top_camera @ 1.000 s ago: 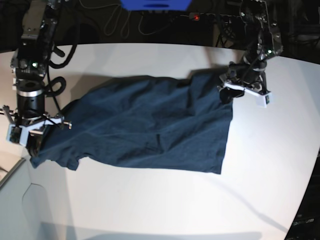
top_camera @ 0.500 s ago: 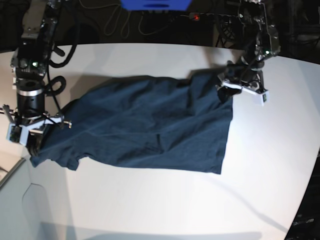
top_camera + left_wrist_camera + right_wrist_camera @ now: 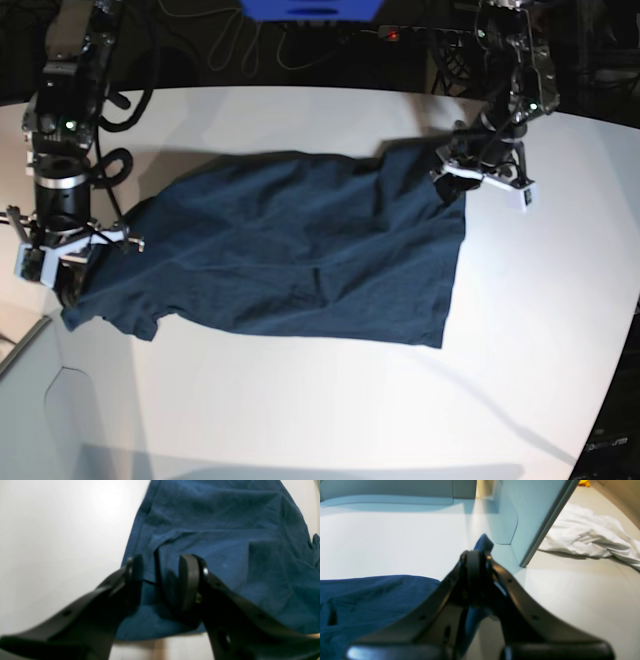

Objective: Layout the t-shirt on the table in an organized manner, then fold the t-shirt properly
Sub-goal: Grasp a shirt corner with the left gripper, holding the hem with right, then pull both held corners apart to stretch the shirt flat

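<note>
The dark navy t-shirt (image 3: 300,250) lies spread across the white table (image 3: 300,400), creased, with its long side running left to right. My right gripper (image 3: 62,275) is at the shirt's left end. In the right wrist view the gripper (image 3: 476,562) is shut on the t-shirt (image 3: 370,597), and a tip of cloth pokes out past the fingers. My left gripper (image 3: 455,185) is at the shirt's far right corner. In the left wrist view the gripper (image 3: 161,577) has its jaws apart, straddling a raised fold of the t-shirt (image 3: 225,530) near its edge.
A pale grey box corner (image 3: 30,400) sits at the table's near left and also shows as a grey box corner (image 3: 520,517) in the right wrist view. A crumpled white cloth (image 3: 590,535) lies beyond it. Cables and a blue object (image 3: 310,8) sit behind the far edge.
The left gripper has edged slightly toward the far side at the shirt's corner. The right arm and the shirt have hardly moved.
</note>
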Controlling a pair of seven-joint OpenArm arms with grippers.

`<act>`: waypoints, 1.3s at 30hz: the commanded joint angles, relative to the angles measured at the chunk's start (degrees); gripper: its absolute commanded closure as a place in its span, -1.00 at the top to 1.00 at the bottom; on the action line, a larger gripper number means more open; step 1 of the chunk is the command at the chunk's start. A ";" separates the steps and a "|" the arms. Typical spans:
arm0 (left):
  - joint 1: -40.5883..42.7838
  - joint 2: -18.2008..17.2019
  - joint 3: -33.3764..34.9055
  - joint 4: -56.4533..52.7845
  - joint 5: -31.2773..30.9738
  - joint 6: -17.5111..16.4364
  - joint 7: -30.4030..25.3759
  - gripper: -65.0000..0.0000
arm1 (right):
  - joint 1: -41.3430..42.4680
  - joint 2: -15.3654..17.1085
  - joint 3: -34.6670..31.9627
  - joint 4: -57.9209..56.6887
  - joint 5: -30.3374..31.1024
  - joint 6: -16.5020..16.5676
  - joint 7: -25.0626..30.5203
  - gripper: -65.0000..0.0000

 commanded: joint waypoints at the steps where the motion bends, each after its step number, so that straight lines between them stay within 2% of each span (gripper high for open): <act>1: -0.13 -0.19 -0.21 1.17 -0.63 -0.51 -0.87 -0.28 | 0.46 0.43 0.15 0.94 -0.16 -0.18 1.81 -1.00; 7: 0.05 -0.54 -0.47 1.17 -0.63 -0.33 -1.05 -0.28 | 0.46 0.43 0.15 0.94 -0.16 -0.18 1.73 -1.00; 13: -0.04 -0.10 -4.17 1.26 -0.63 -0.59 -0.87 -0.28 | 0.55 0.43 0.15 0.94 -0.16 -0.18 1.73 -1.00; 27: -0.66 0.69 -3.64 0.55 -0.10 -0.68 -0.87 -0.29 | 0.81 0.43 -0.11 -0.56 -0.16 -0.18 1.90 -1.00; 35: -0.66 0.42 -0.39 0.55 -0.10 -0.68 -0.87 -0.30 | 0.81 0.43 -0.11 -0.73 -0.16 -0.18 1.90 -1.00; 37: -0.66 0.42 -0.39 0.55 -0.10 -0.68 -0.87 -0.41 | 0.81 0.43 -0.02 -0.73 -0.16 -0.18 1.90 -1.00; 39: -0.66 0.33 -0.39 0.55 -0.19 -0.68 -0.87 -0.62 | 0.81 0.43 0.06 -0.73 -0.16 -0.18 1.90 -1.00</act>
